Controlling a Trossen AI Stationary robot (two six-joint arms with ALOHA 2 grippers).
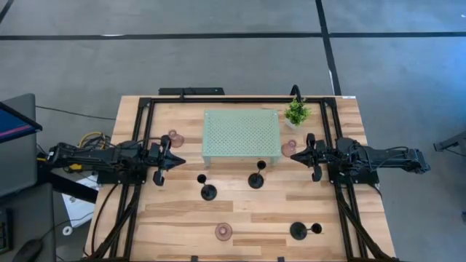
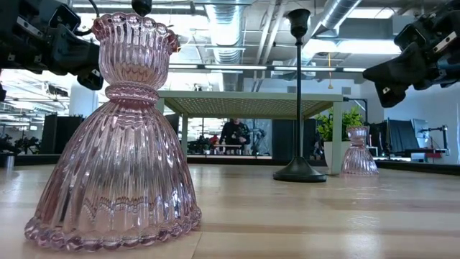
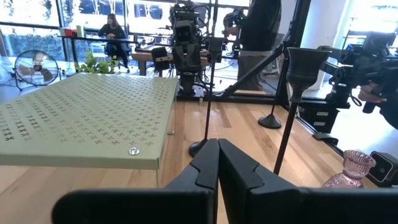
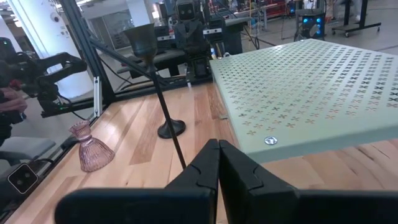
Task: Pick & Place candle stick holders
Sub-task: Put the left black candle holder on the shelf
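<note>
Three black candle stick holders stand on the table in front of the tray: one [image 1: 209, 191], one [image 1: 256, 180] and one near the front right [image 1: 298, 231]. Three pink glass holders show too: one by the tray's left side [image 1: 173, 136], one by its right side [image 1: 289, 148], one at the front [image 1: 224, 232]. My left gripper [image 1: 178, 161] hovers left of the tray, shut and holding nothing [image 3: 217, 163]. My right gripper [image 1: 295, 154] hovers right of the tray, shut and holding nothing [image 4: 219, 158]. In the low view the front pink holder [image 2: 115, 137] fills the near left.
The pale green perforated tray [image 1: 242, 136] stands on legs at the table's middle back. A small potted plant [image 1: 295, 113] sits by its far right corner. Black frame rails run along both table sides. People and desks show in the room beyond.
</note>
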